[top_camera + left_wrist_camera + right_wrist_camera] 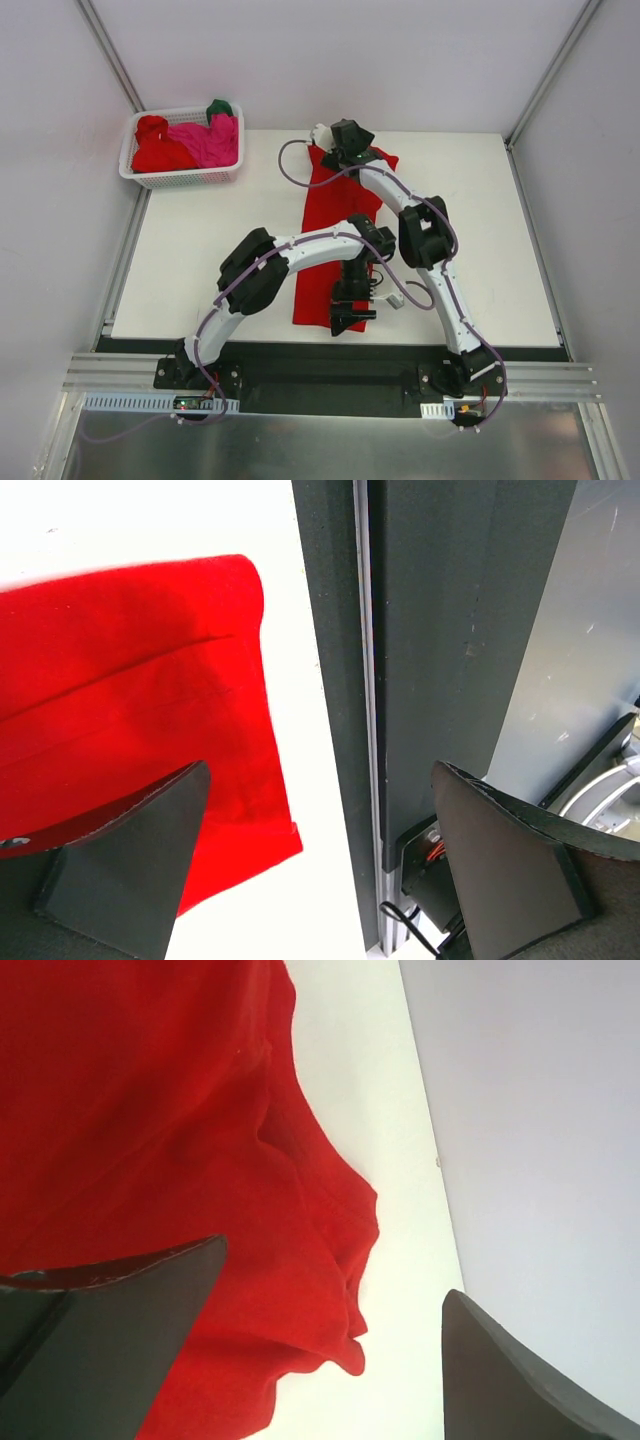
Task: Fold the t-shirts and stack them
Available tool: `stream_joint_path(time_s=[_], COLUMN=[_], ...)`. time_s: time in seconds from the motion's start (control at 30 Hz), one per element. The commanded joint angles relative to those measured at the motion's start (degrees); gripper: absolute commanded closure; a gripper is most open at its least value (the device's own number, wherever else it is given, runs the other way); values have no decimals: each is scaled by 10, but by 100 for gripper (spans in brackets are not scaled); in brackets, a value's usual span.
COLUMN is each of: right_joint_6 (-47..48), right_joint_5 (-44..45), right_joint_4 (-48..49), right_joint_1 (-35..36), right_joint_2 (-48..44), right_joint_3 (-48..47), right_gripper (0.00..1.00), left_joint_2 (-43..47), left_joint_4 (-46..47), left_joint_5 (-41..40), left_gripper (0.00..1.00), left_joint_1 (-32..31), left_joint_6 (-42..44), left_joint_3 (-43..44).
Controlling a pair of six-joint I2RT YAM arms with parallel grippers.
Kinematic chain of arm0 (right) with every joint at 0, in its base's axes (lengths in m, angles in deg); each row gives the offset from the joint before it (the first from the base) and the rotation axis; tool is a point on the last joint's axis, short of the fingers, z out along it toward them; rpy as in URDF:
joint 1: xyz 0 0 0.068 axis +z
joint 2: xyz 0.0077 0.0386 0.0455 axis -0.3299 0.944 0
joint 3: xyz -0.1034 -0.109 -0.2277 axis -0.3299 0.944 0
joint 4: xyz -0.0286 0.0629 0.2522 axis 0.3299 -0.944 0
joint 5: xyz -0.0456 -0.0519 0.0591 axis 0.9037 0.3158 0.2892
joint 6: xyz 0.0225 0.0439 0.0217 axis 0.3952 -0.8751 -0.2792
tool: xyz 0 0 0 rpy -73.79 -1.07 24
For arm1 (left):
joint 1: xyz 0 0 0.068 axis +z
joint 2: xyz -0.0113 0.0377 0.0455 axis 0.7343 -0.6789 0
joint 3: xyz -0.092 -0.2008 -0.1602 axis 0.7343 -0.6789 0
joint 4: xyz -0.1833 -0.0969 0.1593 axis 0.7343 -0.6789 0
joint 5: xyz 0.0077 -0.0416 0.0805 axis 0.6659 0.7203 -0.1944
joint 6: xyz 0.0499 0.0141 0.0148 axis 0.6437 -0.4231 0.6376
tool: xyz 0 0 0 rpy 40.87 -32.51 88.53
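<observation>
A bright red t-shirt (322, 205) lies as a long narrow strip down the middle of the white table (200, 260). My left gripper (350, 318) stands open over its near end by the table's front edge. In the left wrist view one finger (130, 860) is above the red cloth (140, 670) and the other is out over the dark rail. My right gripper (335, 140) is open over the far end; its wrist view shows the wavy red hem (300, 1290) between the fingers, nothing gripped. More t-shirts, red (160, 150), magenta (210, 145) and dark green (220, 108), are heaped in the basket.
The white lattice basket (180, 178) stands at the table's far left corner. A dark rail (440, 630) and metal frame run along the near edge, where both arm bases are bolted. Grey walls close in the far side and both flanks.
</observation>
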Motion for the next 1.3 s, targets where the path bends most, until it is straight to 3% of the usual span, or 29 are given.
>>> stream_joint_path(time_s=[0.0, 0.1, 0.27, 0.5, 0.73, 0.83, 1.07, 1.27], right_joint_6=[63, 78, 11, -112, -169, -177, -207, -244], right_joint_5=[55, 99, 98, 5, -38, -47, -88, -205], right_joint_4=[0, -26, -129, -301, -302, -305, -347, -385], right_joint_1=[14, 2, -52, -115, -117, -120, -142, -160], right_joint_2=[-17, -47, -82, -111, -158, -166, -124, -118], right_joint_3=[7, 45, 55, -2, -16, 27, 14, 9], right_gripper=[4, 4, 4, 4, 4, 4, 4, 4], left_joint_2=[46, 81, 132, 227, 186, 174, 184, 209], left_joint_4=[-7, 3, 36, 137, 154, 154, 150, 150], left_joint_5=[3, -28, -55, -139, -150, -140, -118, -106], left_gripper=[7, 7, 7, 6, 7, 7, 7, 7], left_joint_1=[0, 19, 86, 180, 176, 176, 176, 176], left_joint_6=[-12, -23, -53, -145, -177, -176, -175, -168], left_joint_3=[-4, -35, -101, -182, -153, -137, -150, -193])
